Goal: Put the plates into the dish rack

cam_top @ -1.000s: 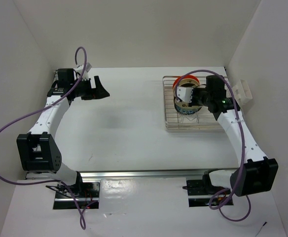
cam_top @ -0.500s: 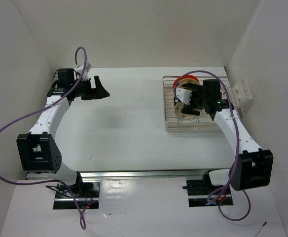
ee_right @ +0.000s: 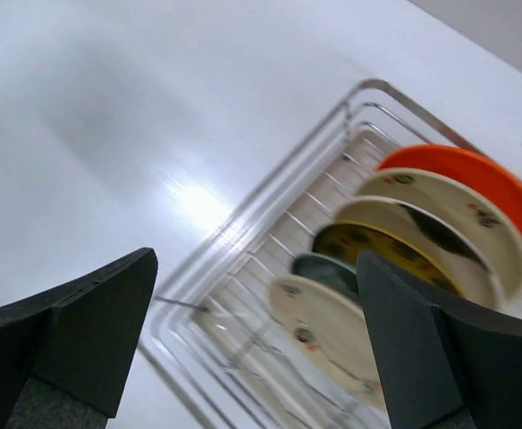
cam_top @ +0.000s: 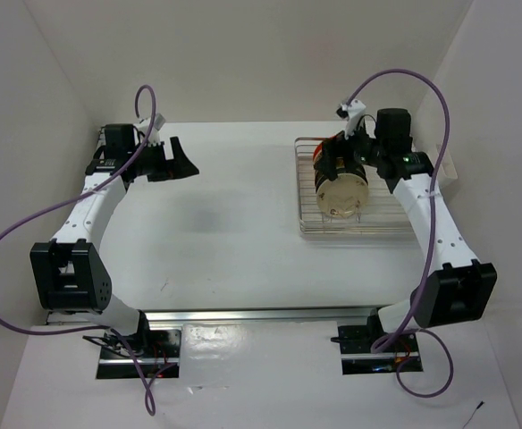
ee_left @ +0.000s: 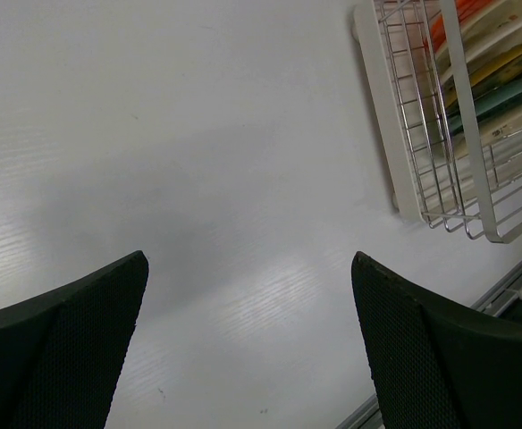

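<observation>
The right claw (ee_right: 254,259) is spread wide, with nothing between its fingers (ee_right: 73,331). Directly below it and a little ahead stands the rack (cam_top: 307,214), a silver wire one on the white table (cam_top: 234,223). All six plates are in it, standing on edge in a single row between the uprights.

Seen from the wrist, the row lies more toward the claw's right finger than its left. The orange plate (ee_right: 475,174) is farthest from the claw. Two cream plates come next (ee_right: 435,210), followed by a dark plate with a yellow-gold rim (ee_right: 368,246) and a blue-green plate (ee_right: 324,268). A third cream plate (ee_right: 328,326) stands closest to the claw, its face turned toward it. The plates lean slightly rather than standing dead straight (how each one sits in its slot is too small to make out). From above, the claw hangs over the far end of the row. In that view I cannot tell whether it touches the orange plate, though the wrist view shows both fingers apart from the dishes.

The left claw (cam_top: 182,159) is spread as well and holds nothing. Only bare table lies beneath it, at the far left, well apart from the rack. From its own wrist camera the rack sits ahead and out beyond its right finger, with the plate edges showing through the wire. A purple cable (cam_top: 11,232) loops beside that arm.
</observation>
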{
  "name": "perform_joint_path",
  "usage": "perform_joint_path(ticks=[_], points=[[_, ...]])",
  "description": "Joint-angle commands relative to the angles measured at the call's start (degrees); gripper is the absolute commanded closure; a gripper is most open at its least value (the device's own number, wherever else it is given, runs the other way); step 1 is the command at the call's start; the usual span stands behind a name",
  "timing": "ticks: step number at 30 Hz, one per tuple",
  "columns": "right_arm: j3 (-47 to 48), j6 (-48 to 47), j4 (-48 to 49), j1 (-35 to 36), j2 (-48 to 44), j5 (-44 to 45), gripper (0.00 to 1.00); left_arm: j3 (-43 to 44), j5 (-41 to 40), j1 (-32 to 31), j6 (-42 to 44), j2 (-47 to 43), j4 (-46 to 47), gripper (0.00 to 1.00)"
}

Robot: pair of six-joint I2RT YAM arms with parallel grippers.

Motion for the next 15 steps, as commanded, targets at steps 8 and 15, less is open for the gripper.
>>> perform_joint_path(ticks=[8,15], points=[[16.89,23.47,3.38,4.33,8.13,19.25,0.00,1.24,-0.91,-1.36,0.41,-0.80,-0.99,0.00],[17.94,24.07,5.41,4.85,9.61,22.09,0.00,2.39,-0.91,-1.36,0.94,-0.80,-2.22,0.00]])
